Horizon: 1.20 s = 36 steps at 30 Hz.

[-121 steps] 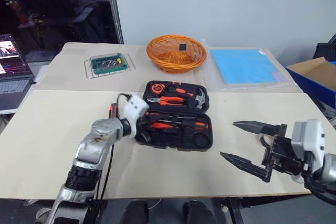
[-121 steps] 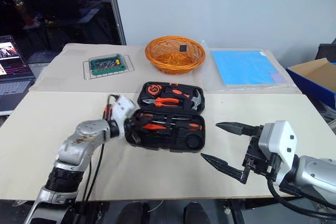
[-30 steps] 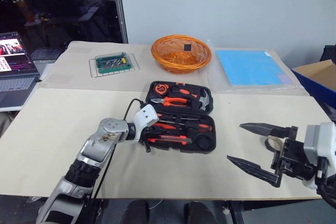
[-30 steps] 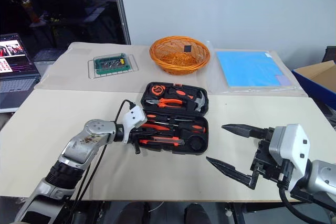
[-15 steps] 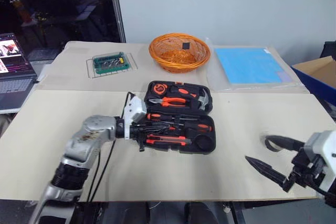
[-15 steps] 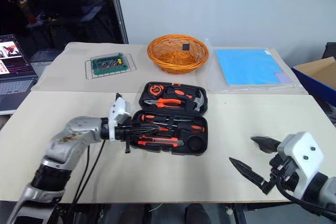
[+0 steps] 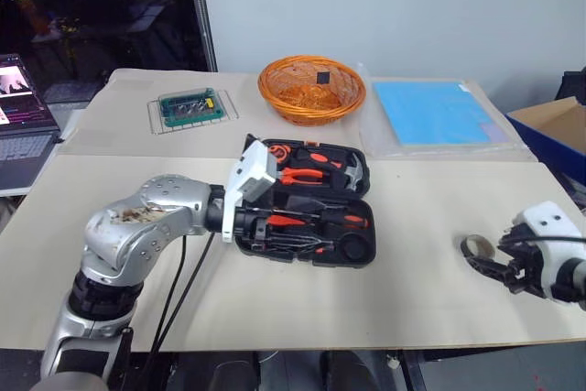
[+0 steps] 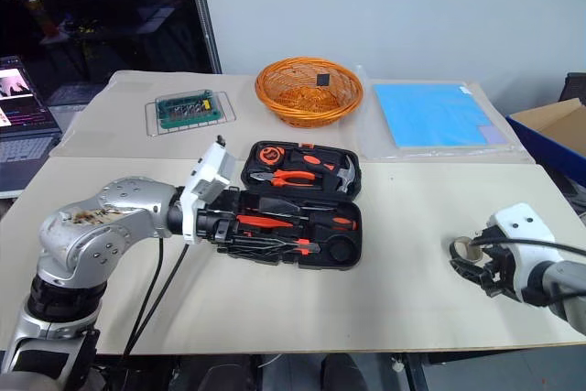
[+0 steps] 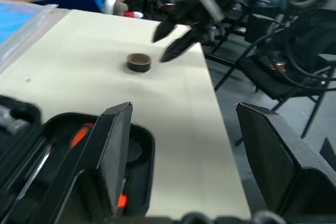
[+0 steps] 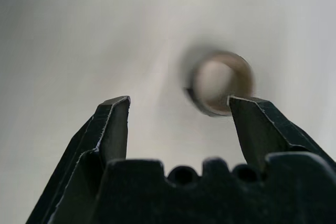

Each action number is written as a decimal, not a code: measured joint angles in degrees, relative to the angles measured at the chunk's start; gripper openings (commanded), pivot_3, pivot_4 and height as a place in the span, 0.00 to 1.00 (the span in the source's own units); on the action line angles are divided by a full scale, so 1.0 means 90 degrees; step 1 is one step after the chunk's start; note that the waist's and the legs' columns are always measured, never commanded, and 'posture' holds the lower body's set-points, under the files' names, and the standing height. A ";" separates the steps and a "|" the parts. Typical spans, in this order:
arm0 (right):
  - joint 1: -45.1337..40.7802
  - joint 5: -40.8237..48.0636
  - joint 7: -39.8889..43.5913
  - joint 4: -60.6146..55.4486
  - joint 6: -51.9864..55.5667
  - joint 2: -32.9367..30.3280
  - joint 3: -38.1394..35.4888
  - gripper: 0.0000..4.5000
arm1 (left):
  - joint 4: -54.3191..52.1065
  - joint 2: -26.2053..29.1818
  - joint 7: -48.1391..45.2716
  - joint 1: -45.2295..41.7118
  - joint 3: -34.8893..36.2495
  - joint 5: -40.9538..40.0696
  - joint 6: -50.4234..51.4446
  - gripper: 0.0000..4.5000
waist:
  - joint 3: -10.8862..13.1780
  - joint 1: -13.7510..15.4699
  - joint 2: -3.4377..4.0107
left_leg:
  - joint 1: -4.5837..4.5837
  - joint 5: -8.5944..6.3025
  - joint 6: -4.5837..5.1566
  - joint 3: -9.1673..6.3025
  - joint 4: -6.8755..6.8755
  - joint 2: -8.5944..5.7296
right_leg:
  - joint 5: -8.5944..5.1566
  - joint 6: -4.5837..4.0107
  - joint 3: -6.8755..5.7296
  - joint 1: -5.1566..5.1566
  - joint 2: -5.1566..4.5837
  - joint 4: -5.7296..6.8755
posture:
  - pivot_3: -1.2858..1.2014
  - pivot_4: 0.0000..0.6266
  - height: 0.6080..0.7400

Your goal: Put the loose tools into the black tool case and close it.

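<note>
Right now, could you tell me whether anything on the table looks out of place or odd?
Yes: a small ring-shaped roll, perhaps tape, lies alone on the table far from the open black tool case. The right claw hangs open just over it. The tools sit in their recesses; nothing looks spilled or damaged.

Open tool case (image 7: 311,203) mid-table; basket (image 7: 311,89) behind; ring, maybe tape roll (image 7: 474,246), right

**Even indoor light, soft wrist views**

The pale table (image 7: 302,299) is lit evenly and brightly from above, with faint, short shadows. The window area at upper left is dark. The right wrist view is out of focus on the ring (image 10: 220,82); the far end of the left wrist view is blurred.
</note>
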 measured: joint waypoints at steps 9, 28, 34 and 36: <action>-0.1599 -0.0521 0.0119 0.1380 0.0212 0.0057 0.1549 0.46 | -0.0115 -0.0087 0.0341 0.0042 -0.0105 -0.0005 0.0016 0.77 | 0.0005 0.0008 0.0004 | -0.0005 0.0000 0.0000 -0.0003 0.0001 -0.0001 | 0.0012 0.0027 0.0002 -0.0002 0.0005 -0.0001 | 0.52 0.24 1.00; -0.3509 -0.0149 0.1903 -0.0341 -0.0103 -0.0106 0.2452 0.02 | -0.0408 0.0501 0.0390 0.2009 0.0800 -0.0184 -0.0546 0.77 | 0.0024 -0.0163 0.0031 | 0.0012 -0.0001 -0.0002 -0.0014 0.0000 0.0047 | 0.0024 0.0015 0.0004 -0.0008 0.0056 0.0014 | 0.52 0.24 1.00; -0.4862 -0.0270 0.2260 -0.0678 0.0185 0.0641 0.4431 0.02 | -0.0497 0.0895 0.0059 0.3220 0.1381 -0.0161 -0.1073 0.77 | 0.0031 -0.0111 0.0019 | -0.0006 0.0000 -0.0003 0.0005 -0.0002 0.0038 | 0.0008 -0.0044 0.0003 -0.0040 0.0026 0.0016 | 0.52 0.24 1.00; -0.5038 -0.0678 0.2376 -0.0536 0.0056 0.0689 0.5191 0.02 | -0.0501 0.0937 0.0043 0.3449 0.1515 -0.0105 -0.1245 0.77 | 0.0030 -0.0033 0.0019 | -0.0031 0.0001 -0.0003 0.0020 -0.0001 0.0030 | 0.0029 -0.0075 0.0003 -0.0101 -0.0001 0.0019 | 0.52 0.24 1.00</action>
